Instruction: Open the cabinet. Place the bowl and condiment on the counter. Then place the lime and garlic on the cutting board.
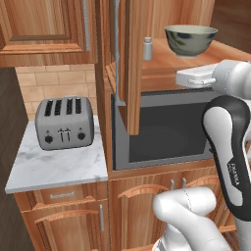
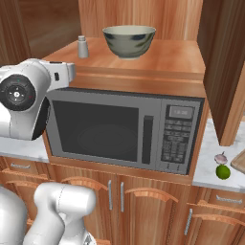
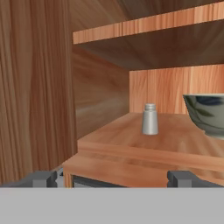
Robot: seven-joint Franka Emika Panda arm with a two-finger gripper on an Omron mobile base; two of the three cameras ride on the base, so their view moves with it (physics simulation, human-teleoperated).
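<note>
The cabinet stands open, its door (image 1: 131, 63) swung out toward me with the long grey handle (image 1: 116, 49). On its lower shelf (image 3: 144, 144), above the microwave, sit the dark bowl (image 2: 129, 40) with a cream inside and, to its left, the small grey condiment shaker (image 3: 150, 119). My gripper (image 3: 113, 179) is open and empty, level with the shelf's front edge and short of the condiment. The lime (image 2: 223, 172) and garlic (image 2: 220, 158) lie on the marble counter (image 2: 208, 167) at the right, beside the corner of the cutting board (image 2: 239, 162).
A built-in microwave (image 2: 124, 129) sits under the shelf. A silver toaster (image 1: 63, 122) stands on the left counter (image 1: 59, 169). An upper shelf (image 3: 148, 26) spans overhead, and a second open door (image 2: 225, 72) hangs at the right.
</note>
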